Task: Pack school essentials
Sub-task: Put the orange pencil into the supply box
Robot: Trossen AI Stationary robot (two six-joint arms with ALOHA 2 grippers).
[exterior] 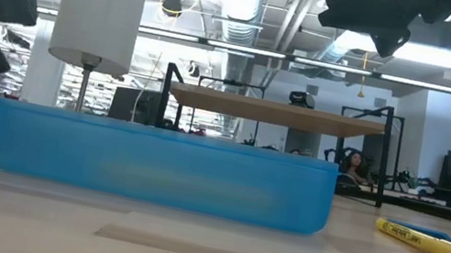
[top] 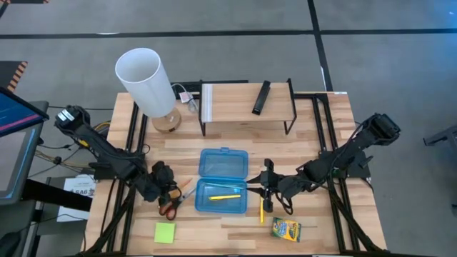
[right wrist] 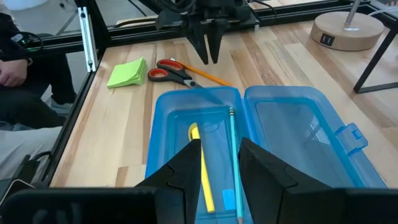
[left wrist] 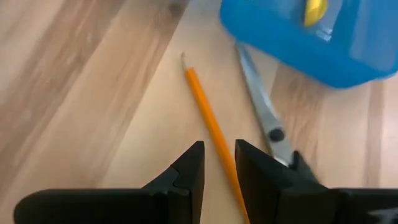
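The translucent blue case (top: 223, 178) lies open mid-table, with a yellow marker (right wrist: 202, 168), a small blue eraser (right wrist: 229, 199) and a teal pencil (right wrist: 234, 162) in its near tray. My right gripper (right wrist: 220, 168) is open, level at the tray's right end, and the teal pencil shows beyond its gap. My left gripper (left wrist: 219, 165) points down, narrowly open, astride the orange pencil (left wrist: 205, 106), which lies flat beside the orange-handled scissors (right wrist: 171, 71). The lime sticky pad (top: 164, 232) and crayon box (top: 285, 229) lie near the table's near edge. Another yellow marker (top: 262, 209) lies right of the case. My left gripper stands over the orange pencil's middle (left wrist: 225, 163) from above, fingers across it; I cannot tell whether they touch it. My right gripper is well above the teal pencil, clear of it.
A white-shaded lamp (top: 146, 78) stands at the far left. A wooden shelf (top: 246, 100) at the far edge carries the black remote (top: 261, 98). A person (right wrist: 12, 50) sits beyond the table's near edge. Bare wood lies between the case and the shelf.
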